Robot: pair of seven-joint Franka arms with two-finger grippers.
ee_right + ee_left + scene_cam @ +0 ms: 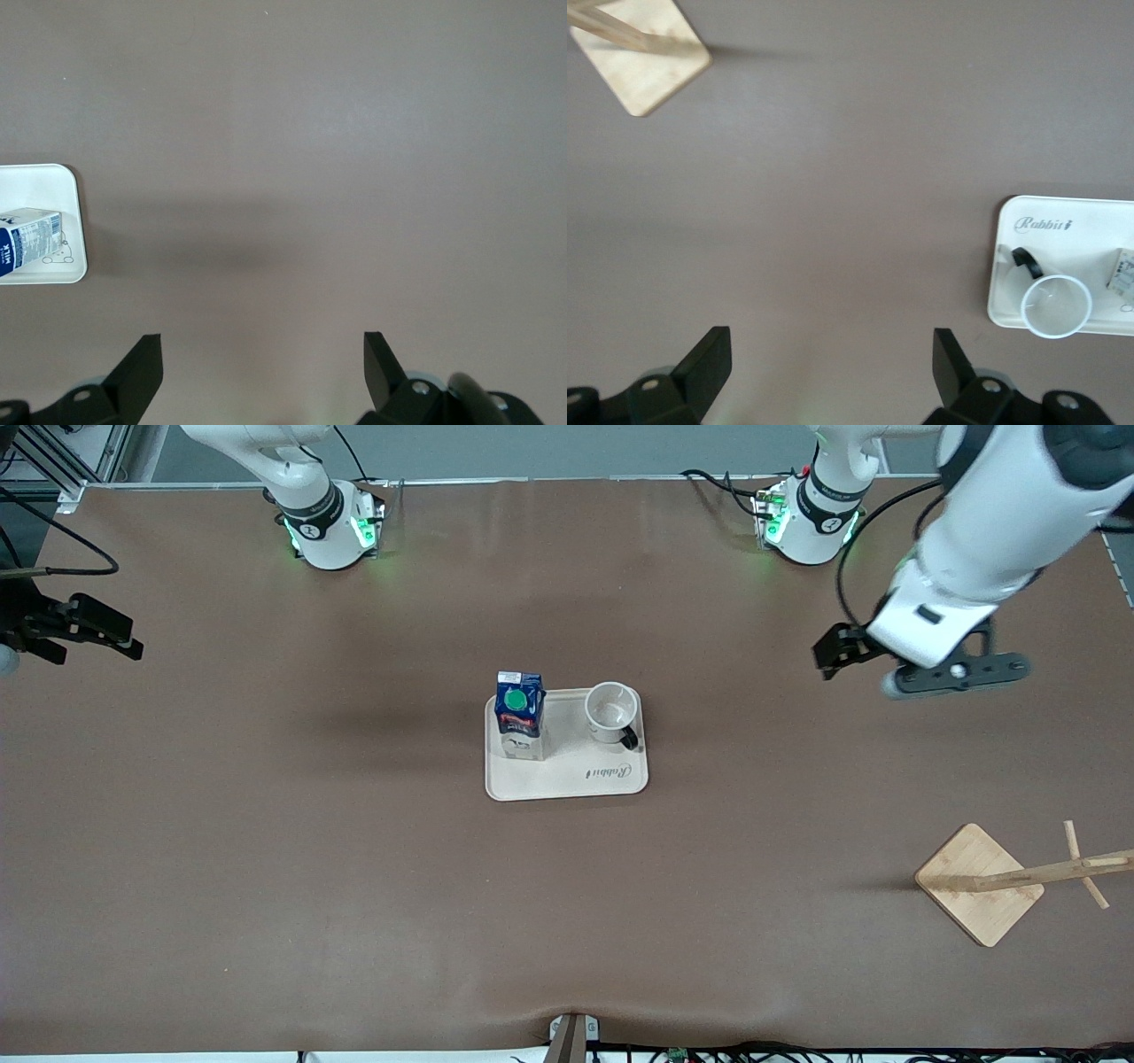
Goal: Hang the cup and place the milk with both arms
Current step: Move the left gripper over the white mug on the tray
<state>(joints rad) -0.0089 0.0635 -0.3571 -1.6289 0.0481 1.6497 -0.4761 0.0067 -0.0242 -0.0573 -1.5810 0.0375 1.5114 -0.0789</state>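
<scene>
The cup [612, 710] stood upright on a cream tray [567, 784] at the middle of the brown desk [266, 850], its black handle turned toward the front camera. The milk [519, 715] stood beside it on the same tray, toward the right arm's end. A wooden rack [1019, 877], with pegs on a square base, stood nearer the front camera at the left arm's end, well apart from the tray.

We found the left end effector [921, 666] raised over bare desk, fingers spread wide and empty. The right end effector [75, 631] was likewise open and empty at its own end of the desk.

We judged that neither item had yet been grasped. The next move called for the left arm alone to move toward the cup.
</scene>
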